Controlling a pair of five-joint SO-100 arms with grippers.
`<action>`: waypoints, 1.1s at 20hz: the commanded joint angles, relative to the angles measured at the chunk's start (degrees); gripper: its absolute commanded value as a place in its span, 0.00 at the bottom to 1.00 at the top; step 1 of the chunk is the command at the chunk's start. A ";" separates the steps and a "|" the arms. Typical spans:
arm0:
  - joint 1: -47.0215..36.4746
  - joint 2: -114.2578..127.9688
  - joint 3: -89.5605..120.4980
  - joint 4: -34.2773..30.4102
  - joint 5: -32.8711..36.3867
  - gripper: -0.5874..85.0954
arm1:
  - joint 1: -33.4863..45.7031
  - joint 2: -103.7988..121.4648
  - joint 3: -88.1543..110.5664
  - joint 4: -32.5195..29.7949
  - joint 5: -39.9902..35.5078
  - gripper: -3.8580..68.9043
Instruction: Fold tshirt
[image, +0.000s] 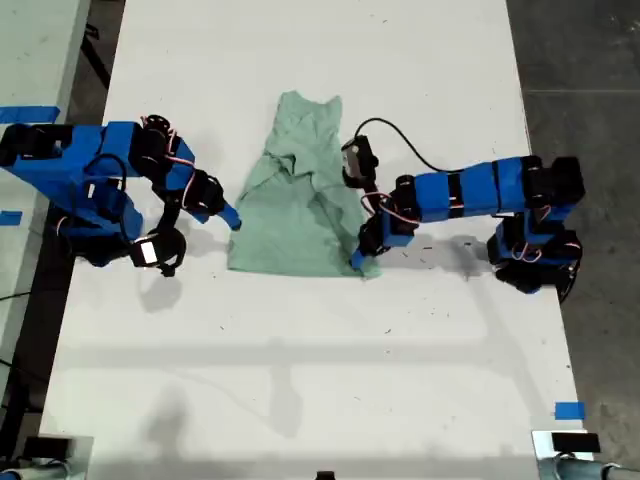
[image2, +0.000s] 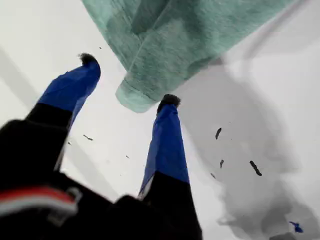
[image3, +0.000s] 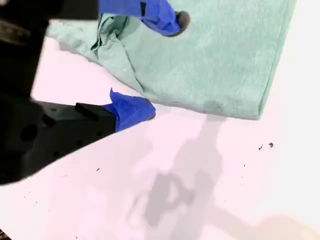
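From the exterior view, the tshirt (image: 297, 195) lies on the white table (image: 330, 360), partly folded, its sleeves drawn in so the top narrows and the hem end spreads wider. One blue arm reaches toward the tshirt from the exterior view's right, and its claw comes down at the hem corner nearest that arm. The other arm comes from the exterior view's left, its blue tip just beside the tshirt's side edge. A strip of blue tape (image: 568, 410) sits well apart from the tshirt, near the table's edge.

In the first wrist view, my first gripper (image2: 127, 82) stands wide open, its two blue fingers (image2: 167, 145) spread apart on either side of a rounded corner of the tshirt (image2: 175, 45). One fingertip touches or nearly touches the cloth edge; the other is clear of it on bare table. Nothing is held. Small dark specks (image2: 255, 167) dot the table near the tshirt.

In the second wrist view, my second gripper (image3: 155, 65) is also open. One finger (image3: 160, 15) hangs over the tshirt (image3: 225, 60), the other (image3: 130, 110) sits on the table just beside the cloth's edge. The cloth edge lies between them, but they are not closed on it.
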 joint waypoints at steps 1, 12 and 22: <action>0.00 2.90 0.00 -0.97 -0.70 0.24 | 0.70 0.79 5.27 -8.44 0.44 0.36; -0.09 3.08 0.62 -2.02 -0.88 0.23 | 2.81 1.23 6.06 -6.50 2.11 0.03; 0.09 2.46 0.18 -3.43 -0.44 0.23 | -0.70 -12.13 -37.18 9.67 6.06 0.03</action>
